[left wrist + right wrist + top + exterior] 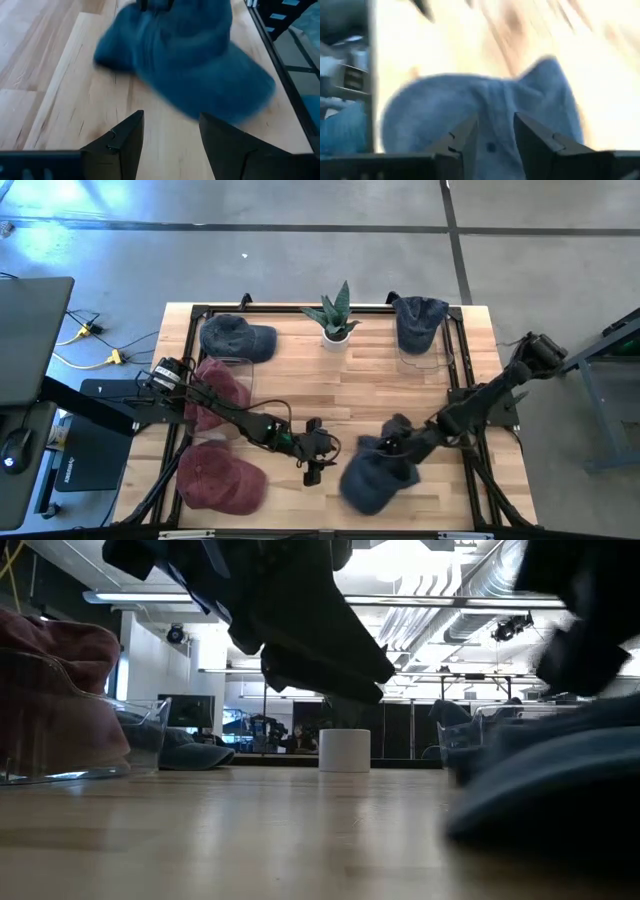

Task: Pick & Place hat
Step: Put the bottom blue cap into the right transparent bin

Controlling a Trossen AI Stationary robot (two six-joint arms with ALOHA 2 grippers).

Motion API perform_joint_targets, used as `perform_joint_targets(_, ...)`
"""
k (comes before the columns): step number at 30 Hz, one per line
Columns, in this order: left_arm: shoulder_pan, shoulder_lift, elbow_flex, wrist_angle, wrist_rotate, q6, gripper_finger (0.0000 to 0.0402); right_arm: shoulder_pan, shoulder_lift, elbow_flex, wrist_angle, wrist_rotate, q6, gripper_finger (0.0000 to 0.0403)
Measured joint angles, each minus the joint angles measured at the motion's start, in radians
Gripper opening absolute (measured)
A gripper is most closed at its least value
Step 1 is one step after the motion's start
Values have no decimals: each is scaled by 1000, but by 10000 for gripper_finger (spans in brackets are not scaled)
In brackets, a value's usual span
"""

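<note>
The blue hat (378, 478) is found on the table (330, 380), well in front of the potted plant (336, 315). It's pinched by the right gripper (392, 445); the left gripper (322, 457) is held spread beside it.

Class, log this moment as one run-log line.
right pincer: on blue hat, grip unclear | left pincer: open, beside it | table

The right pincer (395, 442) is quickly moving a hat (375, 478) over the worktop (340, 385), and the left pincer (322, 452) hovers just beside that hat, on its left. Behind both pincers, at the far edge, a potted plant (335, 315) stands between two more hats (235, 337) (418, 321); left of the left pincer lie two others (220, 476) (217, 390).
</note>
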Motion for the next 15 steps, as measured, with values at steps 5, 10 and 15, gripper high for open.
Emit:
perform_joint_targets(5, 0, 0, 1, -5, -1, 0, 186, -47, 0, 76, 43, -2, -239, 50)
perform_joint_targets(10, 0, 0, 1, -28, -1, -15, 186, -36, 0, 131, 15, 18, -332, 18)
perform_joint_targets(15, -2, 0, 1, -51, -2, -31, 186, -6, 0, 223, -138, 100, -365, 3)
